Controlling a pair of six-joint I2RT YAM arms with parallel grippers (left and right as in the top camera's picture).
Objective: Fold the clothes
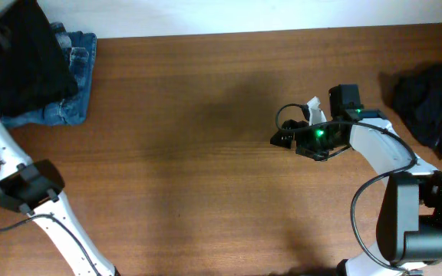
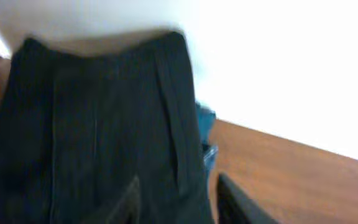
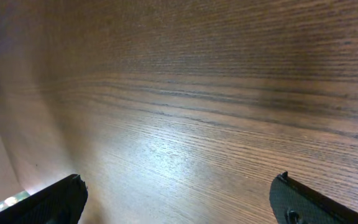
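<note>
A folded black garment (image 1: 25, 54) lies on top of a blue denim piece (image 1: 75, 100) at the table's far left corner. In the left wrist view the black garment (image 2: 92, 137) fills the left half, with blue denim (image 2: 207, 121) showing at its edge. My left gripper (image 2: 179, 208) has its fingers partly open above the black cloth. That view is blurred. A crumpled black garment (image 1: 432, 100) lies at the far right edge. My right gripper (image 1: 281, 138) is open and empty (image 3: 179, 199) over bare wood, left of that pile.
The brown wooden table (image 1: 206, 176) runs across the view, with a white wall (image 2: 278, 68) behind its far edge. My left arm (image 1: 21, 184) reaches up along the left side. My right arm's base (image 1: 420, 215) stands at the lower right.
</note>
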